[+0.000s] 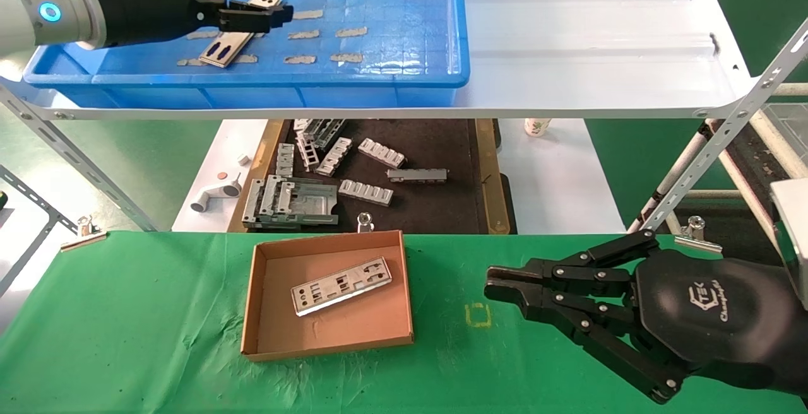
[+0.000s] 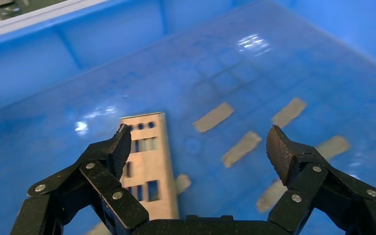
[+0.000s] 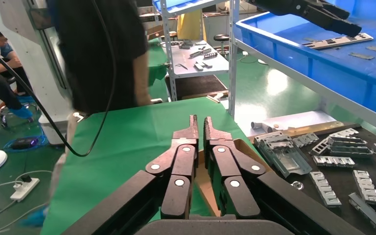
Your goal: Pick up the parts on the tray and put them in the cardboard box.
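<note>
Head view, left gripper (image 1: pixel 255 4) spread above tray (image 1: pixel 404 67) part (image 1: pixel 226 47), seemingly untouched

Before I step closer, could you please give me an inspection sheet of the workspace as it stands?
Surface: green cloth on the near table; white shelf above.
Job's things: cardboard box holds one part; blue tray holds another part.
Clutter: grey brackets on the dark surface between.
Grippers: left gripper open over the tray's part; right gripper shut, beside the box.
Cables: black cable, white power strip on the floor.
Surroundings: two people nearby.
</note>
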